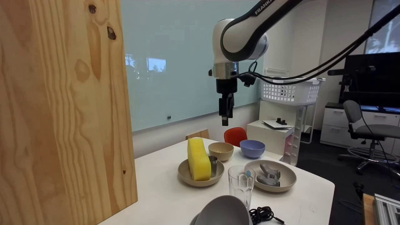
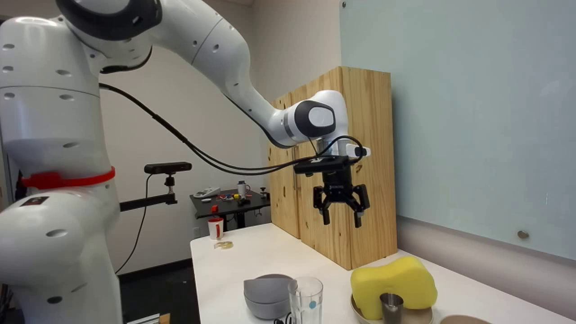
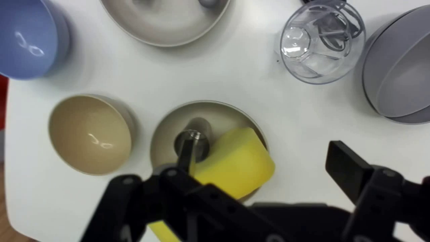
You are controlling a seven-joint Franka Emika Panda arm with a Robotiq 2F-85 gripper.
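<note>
My gripper is open and empty, pointing down well above the white table. It shows in both exterior views and in the wrist view. Nearest below it is a yellow sponge-like block, which leans in a shallow beige dish. The block also shows in both exterior views. A small metal cup stands in the dish against the block. In the wrist view one finger covers part of the cup and block. A beige bowl stands beside the dish.
A clear glass, stacked grey bowls, a black cable and a blue bowl stand around. A second dish holds a grey controller. A wooden cabinet and a glass board border the table.
</note>
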